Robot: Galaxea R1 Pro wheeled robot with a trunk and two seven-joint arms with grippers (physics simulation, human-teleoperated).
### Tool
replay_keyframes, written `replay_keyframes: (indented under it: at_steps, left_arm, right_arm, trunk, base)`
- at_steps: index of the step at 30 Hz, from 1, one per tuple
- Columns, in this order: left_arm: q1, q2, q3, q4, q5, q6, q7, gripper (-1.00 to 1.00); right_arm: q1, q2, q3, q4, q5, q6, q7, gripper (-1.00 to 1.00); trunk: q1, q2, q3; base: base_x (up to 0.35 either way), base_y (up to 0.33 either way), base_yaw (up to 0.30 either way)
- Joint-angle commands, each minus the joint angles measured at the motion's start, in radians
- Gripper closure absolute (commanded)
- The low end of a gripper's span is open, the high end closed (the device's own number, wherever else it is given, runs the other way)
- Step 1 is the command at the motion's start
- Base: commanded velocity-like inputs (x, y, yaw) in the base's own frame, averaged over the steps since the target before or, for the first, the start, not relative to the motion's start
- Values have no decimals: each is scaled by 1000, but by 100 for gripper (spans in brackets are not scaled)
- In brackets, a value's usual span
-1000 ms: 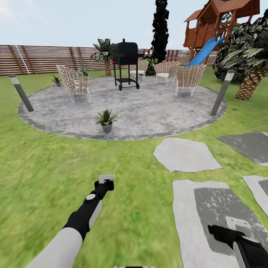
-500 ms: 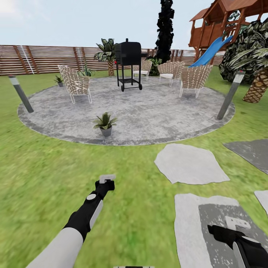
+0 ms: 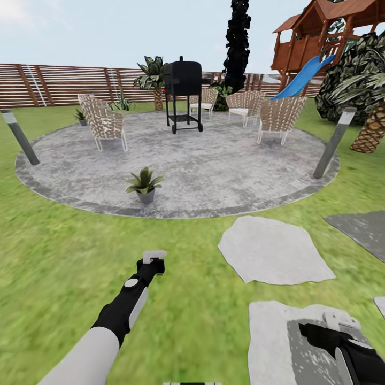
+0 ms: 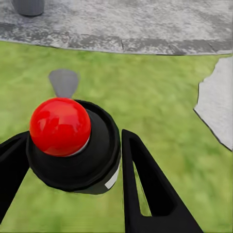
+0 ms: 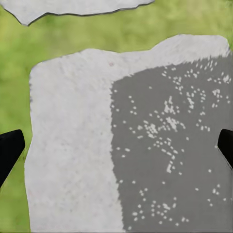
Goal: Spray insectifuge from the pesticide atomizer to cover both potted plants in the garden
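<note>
My left gripper (image 3: 153, 263) is held out low over the lawn. In the left wrist view its dark fingers (image 4: 145, 189) are shut on the pesticide atomizer (image 4: 60, 126), seen end-on as a dark round bottle with a red cap. One potted plant (image 3: 143, 184), in a grey pot, stands at the near edge of the round patio (image 3: 214, 160), ahead of that gripper. A second small potted plant (image 3: 80, 114) sits at the patio's far left, behind a chair. My right gripper (image 3: 338, 323) hangs open over a stepping stone (image 5: 73, 145), with nothing between its fingertips.
Two grey bollard lamps (image 3: 20, 143) (image 3: 334, 141) flank the patio. A black grill (image 3: 183, 91) and several wicker chairs (image 3: 104, 123) stand on it. Stepping stones (image 3: 272, 248) lie to the right, a palm (image 3: 371, 128) and a playhouse (image 3: 326, 32) beyond. A slatted fence (image 3: 59, 83) closes the back.
The whole view has shifted: the patio and the near plant now sit lower and more to the left, so the camera has moved. Both arms keep the same pose.
</note>
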Motion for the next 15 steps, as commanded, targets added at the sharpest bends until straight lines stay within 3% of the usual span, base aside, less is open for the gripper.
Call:
replay_keyframes:
  at_steps: [1,15]
  left_arm:
    - [0,0,-1,-1,3,1,0,100]
    - [0,0,-1,-1,3,1,1,100]
  right_arm:
    - [-1,0,0,-1,1,5,1,-100]
    - [-1,0,0,-1,1,5,1,-100]
  trunk:
    - [0,0,-1]
    - [0,0,-1]
  base:
    - [338,-124,0]
    - [338,-124,1]
